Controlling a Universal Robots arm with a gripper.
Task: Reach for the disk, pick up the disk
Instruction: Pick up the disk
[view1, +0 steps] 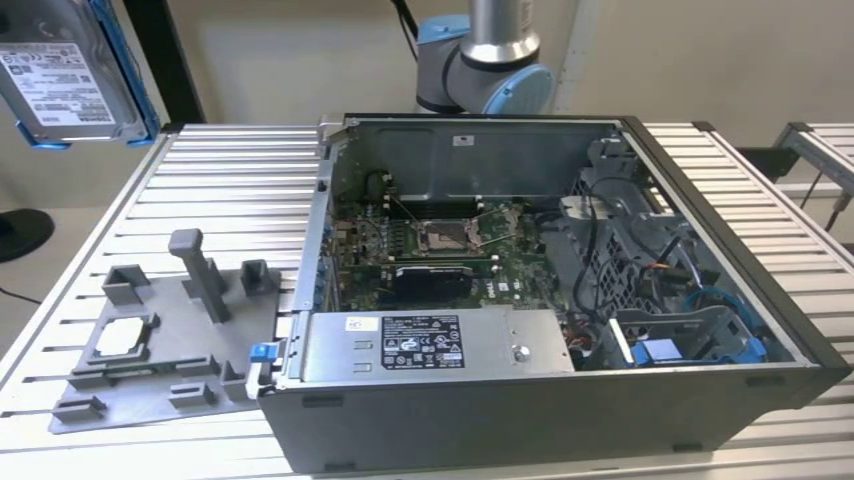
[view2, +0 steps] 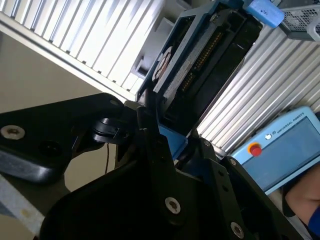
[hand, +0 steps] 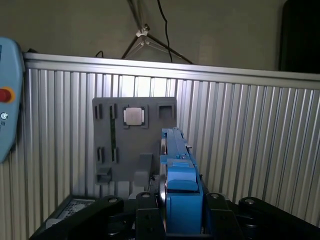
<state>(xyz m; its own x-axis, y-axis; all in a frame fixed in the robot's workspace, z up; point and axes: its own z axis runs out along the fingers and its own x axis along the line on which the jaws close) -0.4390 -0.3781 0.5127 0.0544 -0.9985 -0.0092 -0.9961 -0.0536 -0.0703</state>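
At the upper left of the exterior view, the disk (view1: 64, 72) hangs aloft, its top and left side cut off by the frame edge. In the first wrist view the claw (hand: 181, 212) grips its blue carrier. Below, an open computer case (view1: 747, 395) and a grey fixture tray (view1: 134, 392) crowd the ribbed table (view1: 214, 200).

Soft, even light fills the exterior view. The worktop (view1: 200, 170) gleams pale, and the inside of the case (view1: 534, 420) lies in shade. In the second wrist view the worktop's ribs glare white and look smeared. In the first wrist view the wall is dim, the worktop's far edge shines, and the near disk (hand: 181, 200) is blurred.
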